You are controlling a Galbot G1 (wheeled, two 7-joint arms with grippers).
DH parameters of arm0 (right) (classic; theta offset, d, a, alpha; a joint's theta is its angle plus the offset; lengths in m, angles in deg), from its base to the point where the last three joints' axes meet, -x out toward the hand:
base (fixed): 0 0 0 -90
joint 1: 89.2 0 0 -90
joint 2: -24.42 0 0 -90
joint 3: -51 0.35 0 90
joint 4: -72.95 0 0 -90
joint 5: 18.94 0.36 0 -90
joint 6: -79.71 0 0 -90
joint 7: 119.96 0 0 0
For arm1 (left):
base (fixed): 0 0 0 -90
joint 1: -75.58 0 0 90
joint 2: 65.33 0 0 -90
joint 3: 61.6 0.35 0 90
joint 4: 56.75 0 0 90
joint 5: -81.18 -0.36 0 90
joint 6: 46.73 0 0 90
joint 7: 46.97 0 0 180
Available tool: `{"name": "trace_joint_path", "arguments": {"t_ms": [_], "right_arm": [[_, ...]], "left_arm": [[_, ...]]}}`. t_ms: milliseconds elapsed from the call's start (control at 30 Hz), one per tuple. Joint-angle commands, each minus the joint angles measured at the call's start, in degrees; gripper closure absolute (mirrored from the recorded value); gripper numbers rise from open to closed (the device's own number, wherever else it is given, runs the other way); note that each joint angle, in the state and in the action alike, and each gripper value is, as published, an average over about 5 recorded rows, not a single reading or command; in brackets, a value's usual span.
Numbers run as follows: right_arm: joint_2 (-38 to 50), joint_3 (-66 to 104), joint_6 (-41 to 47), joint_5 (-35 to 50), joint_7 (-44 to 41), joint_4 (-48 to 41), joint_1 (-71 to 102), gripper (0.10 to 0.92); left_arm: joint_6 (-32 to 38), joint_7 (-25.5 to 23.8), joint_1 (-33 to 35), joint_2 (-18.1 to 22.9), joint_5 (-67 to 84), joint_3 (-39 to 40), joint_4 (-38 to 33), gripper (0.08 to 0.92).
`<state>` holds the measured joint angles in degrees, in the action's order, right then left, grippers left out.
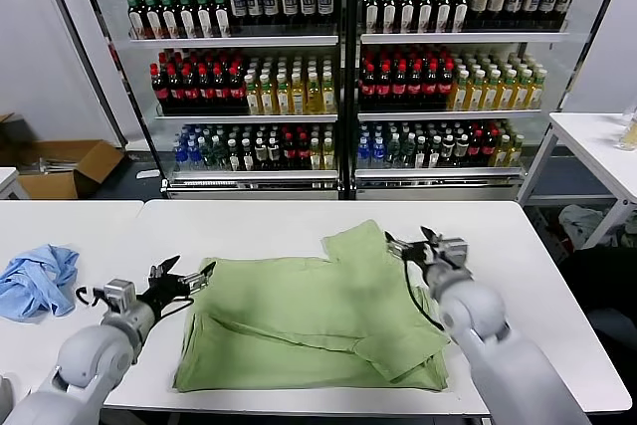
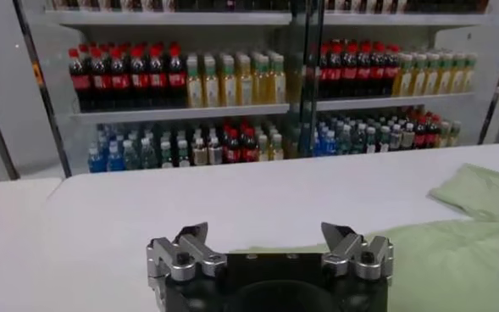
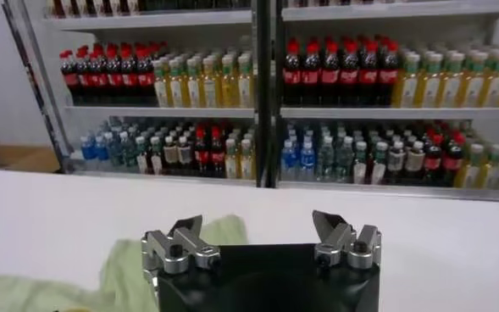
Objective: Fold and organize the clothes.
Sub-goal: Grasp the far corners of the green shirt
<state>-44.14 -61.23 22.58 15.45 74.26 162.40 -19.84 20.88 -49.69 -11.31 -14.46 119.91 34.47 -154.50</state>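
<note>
Left claw (image 1: 183, 274) stood wide apart at the left edge of the green polo shirt (image 1: 299, 320), holding nothing. Right claw (image 1: 420, 245) was likewise spread and empty over the shirt's far right sleeve. The shirt lay partly folded, centred on the white table (image 1: 249, 221). Only the head view showed the blue garment (image 1: 38, 279), well apart at far left; wrist views faced the bottle shelves (image 3: 257, 110).

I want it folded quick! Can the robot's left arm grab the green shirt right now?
Probably yes: the open left gripper sits right at the edge of the green shirt, with nothing between them.
</note>
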Motion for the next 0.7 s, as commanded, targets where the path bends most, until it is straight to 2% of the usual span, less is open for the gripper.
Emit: {"name": "trace_joint_path", "arguments": {"t_ms": [33, 267, 500, 700], "right_arm": [[-9.06, -4.65, -0.02, -2.6, -0.28, -22.36, -14.28, 0.203], [-11.83, -3.67, -2.63, -6.21, -2.21, -31.24, -15.51, 0.202], [-12.69, -3.25, -5.6, -6.09, -4.23, -32.87, -15.23, 0.203], [-14.02, -3.42, -6.85, -6.17, -4.75, -33.56, -15.42, 0.203]], "left_arm": [[0.92, -5.08, -14.44, -0.01, 0.67, 7.83, 17.51, 0.177], [0.57, -7.59, -15.99, 0.45, 0.41, 9.88, 20.17, 0.177], [-0.71, -11.84, -15.38, 0.2, 0.15, 9.32, 20.94, 0.177], [-0.68, -12.15, -15.35, 0.23, 0.29, 9.1, 21.22, 0.177]]}}
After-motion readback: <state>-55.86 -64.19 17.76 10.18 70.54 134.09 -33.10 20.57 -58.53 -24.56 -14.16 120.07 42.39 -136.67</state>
